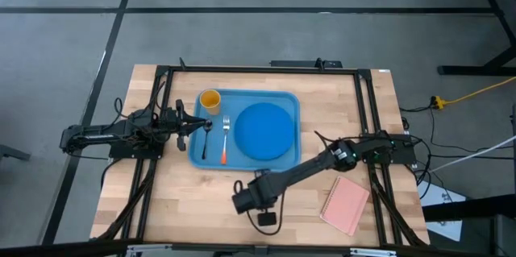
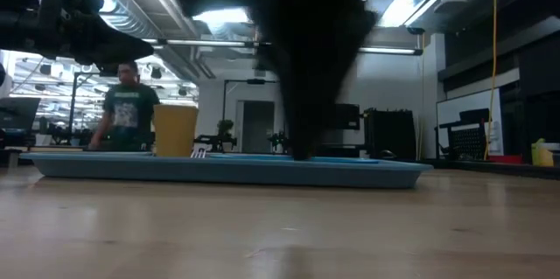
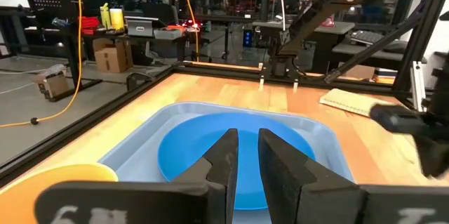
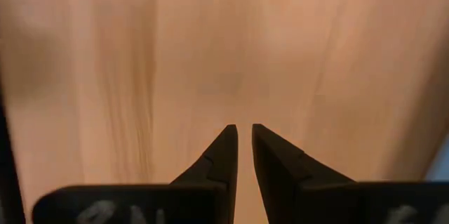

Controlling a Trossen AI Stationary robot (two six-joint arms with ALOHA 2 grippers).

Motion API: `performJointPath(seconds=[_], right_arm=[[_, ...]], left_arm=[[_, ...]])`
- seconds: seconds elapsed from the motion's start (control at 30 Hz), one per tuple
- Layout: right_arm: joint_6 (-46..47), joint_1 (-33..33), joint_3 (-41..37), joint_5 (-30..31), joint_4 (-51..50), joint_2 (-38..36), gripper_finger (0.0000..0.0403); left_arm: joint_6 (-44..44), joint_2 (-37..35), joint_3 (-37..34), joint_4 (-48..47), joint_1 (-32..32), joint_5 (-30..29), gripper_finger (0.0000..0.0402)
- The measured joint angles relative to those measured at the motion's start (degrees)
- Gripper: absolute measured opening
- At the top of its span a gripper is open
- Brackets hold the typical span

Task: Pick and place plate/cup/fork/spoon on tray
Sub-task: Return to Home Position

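Tableware already sits together on the large light blue rectangular plastic tray [image 1: 284, 101]: the flat round deep blue plate [image 1: 264, 130] fills its right part, the small yellow-orange round cup [image 1: 210, 100] stands in a far corner, the thin fork with silver tines and an orange handle tip [image 1: 225, 138] lies just left of the plate, and the small dark spoon with a shiny metal bowl [image 1: 206, 136] lies beside the fork, nearest the left hand [image 1: 187, 124]. That left hand hovers well above the tray's left rim and the spoon; its fingers [image 3: 223, 155] are pressed nearly together with only a thin gap and nothing seen between them, and the plate lies straight ahead of them. The right hand [image 1: 244, 202] hangs over the bare wooden table [image 1: 185, 209], well apart from the tray on its near side, fingers [image 4: 223, 152] likewise almost closed on nothing, with a pink rectangular book [image 1: 347, 205] lying off to its right. By how things lie, the task looks done or nearly so. The main risk now is in the left hand's retreat: though it is well above the spoon and rim, a low move could nudge the spoon against the fork or shift the light tray. A low swing of the right arm across the tray might tip the cup. A person stands in the room behind the table, well clear.
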Motion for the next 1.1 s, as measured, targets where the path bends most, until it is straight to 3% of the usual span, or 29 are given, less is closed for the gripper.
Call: performJointPath(seconds=[0.17, 0.3, 0.5, 0.63, 0.73, 0.97, 1.1], right_arm=[[7.9, 1.5, 0.0, 1.8, -7.4, 0.0, 0.0051], [6.3, 2.4, 1.1, 2.5, -7.8, 0.0, 0.0051], [2.3, 2.8, 0.9, 9.9, -11.6, -4.4, 0.0051], [-7.0, 1.8, 1.1, 18.1, -12.8, -9.5, 0.0051], [-13.9, 0.4, 1.1, 20.8, -12.8, -13.6, 0.0051], [-34.0, -5.4, 1.0, 21.6, -13.5, -22.3, 0.0051], [-34.9, -10.3, 1.1, 21.1, -13.6, -27.7, 0.0051]], left_arm=[[0.0, 0.0, 0.0, 0.0, 0.0, 0.0, 0.0051], [0.0, 0.0, 0.0, 0.0, 0.0, 0.0, 0.0051], [0.0, 0.0, 0.0, 0.0, 0.0, 0.0, 0.0051], [0.0, 0.0, 0.0, 0.0, 0.0, 0.0, 0.0051], [-1.5, 0.0, 0.0, 0.0, 0.0, 0.0, 0.0051], [-2.1, 0.0, 0.0, 0.2, 0.0, 9.6, 0.0051], [-2.5, 0.0, 0.0, 0.9, 0.0, 12.3, 0.0051]])
